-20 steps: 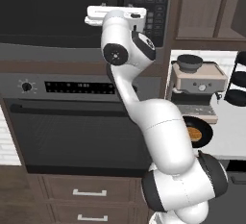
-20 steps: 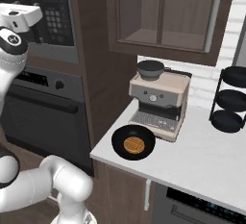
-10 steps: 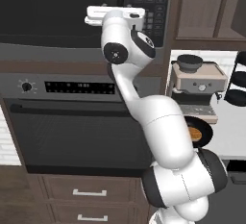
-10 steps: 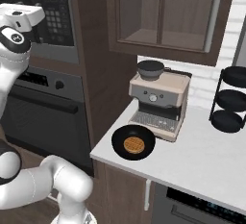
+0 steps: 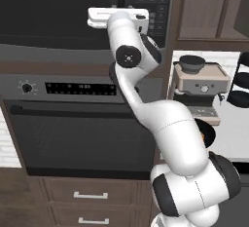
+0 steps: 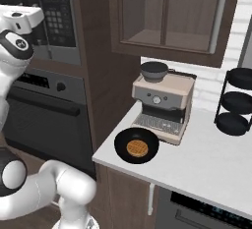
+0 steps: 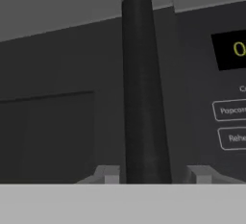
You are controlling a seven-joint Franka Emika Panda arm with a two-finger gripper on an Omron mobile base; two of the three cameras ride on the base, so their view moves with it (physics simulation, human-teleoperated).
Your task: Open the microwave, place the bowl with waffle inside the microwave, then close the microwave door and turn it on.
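Note:
The microwave (image 5: 53, 7) sits built in above the oven, its door (image 7: 53, 122) closed and its keypad (image 6: 56, 16) at the right. My gripper (image 7: 153, 175) is at the door's dark vertical handle (image 7: 144, 98), with one fingertip (image 7: 108, 175) on each side but not yet closed on it. From the left base view the hand (image 5: 120, 12) reaches the seam between window and keypad. The black bowl (image 6: 136, 145) with the waffle (image 6: 137, 148) rests on the white counter, far to the right of the gripper.
A large oven (image 5: 73, 133) with a knob and bar handle sits below the microwave. A beige coffee machine (image 6: 162, 105) stands just behind the bowl. A black tiered rack (image 6: 236, 105) stands on the counter (image 6: 211, 169) at the right, under wall cabinets.
The jaws are still open around the door handle. The arm has shifted slightly.

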